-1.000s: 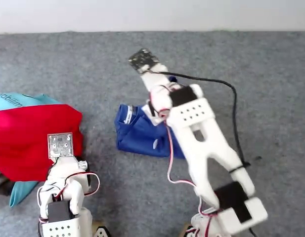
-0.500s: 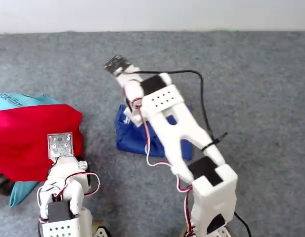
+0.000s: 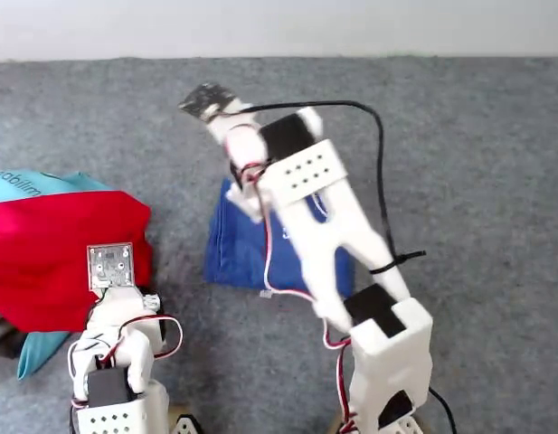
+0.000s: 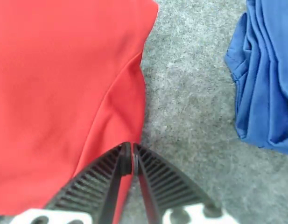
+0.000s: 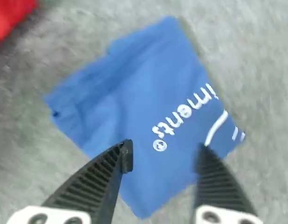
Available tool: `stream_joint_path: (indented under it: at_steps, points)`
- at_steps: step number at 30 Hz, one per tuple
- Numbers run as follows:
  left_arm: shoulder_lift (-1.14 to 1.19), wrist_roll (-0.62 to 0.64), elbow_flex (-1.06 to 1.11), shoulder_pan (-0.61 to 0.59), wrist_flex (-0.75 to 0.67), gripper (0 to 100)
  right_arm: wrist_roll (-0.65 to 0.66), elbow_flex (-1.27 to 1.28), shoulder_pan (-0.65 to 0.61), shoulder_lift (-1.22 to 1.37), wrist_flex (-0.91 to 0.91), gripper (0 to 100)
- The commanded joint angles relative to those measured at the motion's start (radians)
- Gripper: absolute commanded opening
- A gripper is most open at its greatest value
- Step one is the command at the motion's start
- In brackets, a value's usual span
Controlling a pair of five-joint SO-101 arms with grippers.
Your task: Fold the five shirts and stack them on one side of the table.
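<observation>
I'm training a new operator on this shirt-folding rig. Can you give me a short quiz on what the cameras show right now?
1. True or false: the left claw is open.
2. Which colour of shirt lies under the open right claw? A red, B blue, C white.
3. Fill in: the red shirt lies on top of a ___ shirt.
Key: 1 false, it is shut. 2 B, the blue shirt. 3 teal, the teal shirt peeking out at its edge.
</observation>
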Motion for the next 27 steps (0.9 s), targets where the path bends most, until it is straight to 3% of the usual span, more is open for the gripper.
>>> stream_joint_path:
  at_steps: [1, 9, 15, 18, 22, 27]
  points:
    - [-0.003, 0.006, -0.007, -0.005, -0.012, 1, 0.077, 0.061, 0.056, -0.004, 0.044, 3.2]
    - [-0.003, 0.006, -0.007, -0.005, -0.012, 1, 0.071, 0.232, -0.070, 0.045, -0.010, 0.9]
    - [-0.003, 0.006, -0.007, -0.005, -0.012, 1, -0.126, 0.230, -0.136, 0.196, -0.197, 0.9]
    - [-0.003, 0.006, -0.007, -0.005, -0.012, 1, -0.135, 0.224, -0.177, 0.236, -0.228, 0.9]
    - [-0.003, 0.006, -0.007, -0.005, -0.012, 1, -0.138, 0.173, -0.186, 0.223, -0.179, 0.9]
    - [-0.003, 0.006, -0.007, -0.005, -0.012, 1, -0.149, 0.101, -0.113, 0.128, -0.033, 0.9]
